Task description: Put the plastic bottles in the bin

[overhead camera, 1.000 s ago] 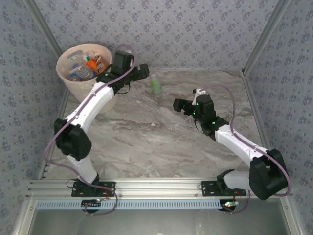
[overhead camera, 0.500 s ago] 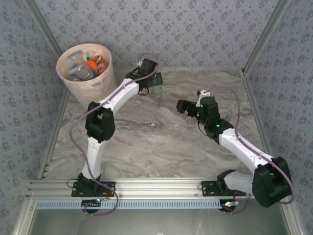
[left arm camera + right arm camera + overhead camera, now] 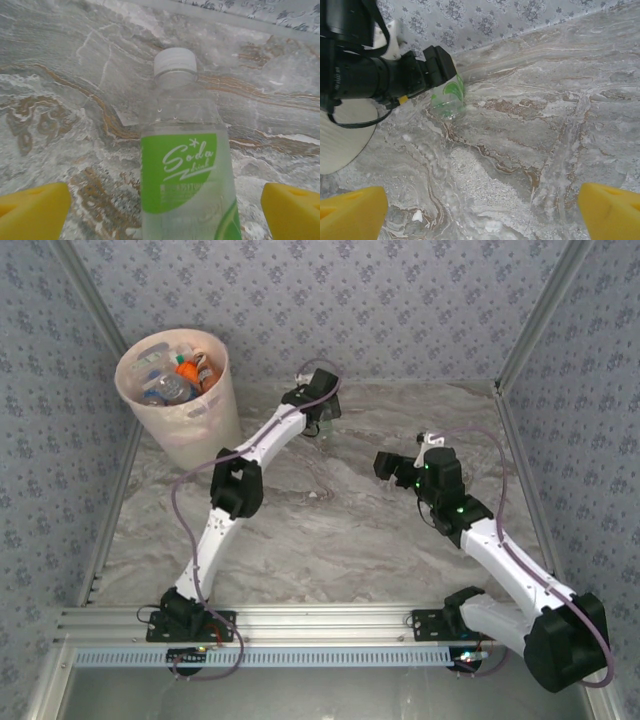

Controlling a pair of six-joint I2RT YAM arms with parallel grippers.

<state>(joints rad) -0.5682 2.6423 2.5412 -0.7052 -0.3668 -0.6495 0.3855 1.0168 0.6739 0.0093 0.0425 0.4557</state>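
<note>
One clear plastic bottle [image 3: 184,165] with a green label and a white cap lies on the marble table, cap pointing away from me. My left gripper [image 3: 165,212] is open, with a yellow fingertip on each side of the bottle's lower body and neither touching it. From above, the left gripper [image 3: 322,416] is stretched to the table's far middle. The right wrist view shows the same bottle [image 3: 447,97] under the left arm's black head. The pale pink bin [image 3: 205,410] stands at the far left with several bottles [image 3: 180,375] inside. My right gripper [image 3: 384,462] hangs open and empty to the right of the bottle.
Patterned walls and metal frame posts close in the table on three sides. The bin's wall [image 3: 337,135] shows at the left of the right wrist view. Bare marble [image 3: 330,530] lies between the two arms.
My left arm has swung from the bin's rim rightward and stretched out to the green-labelled bottle. My right arm has drifted slightly right. Both grippers stayed open.
</note>
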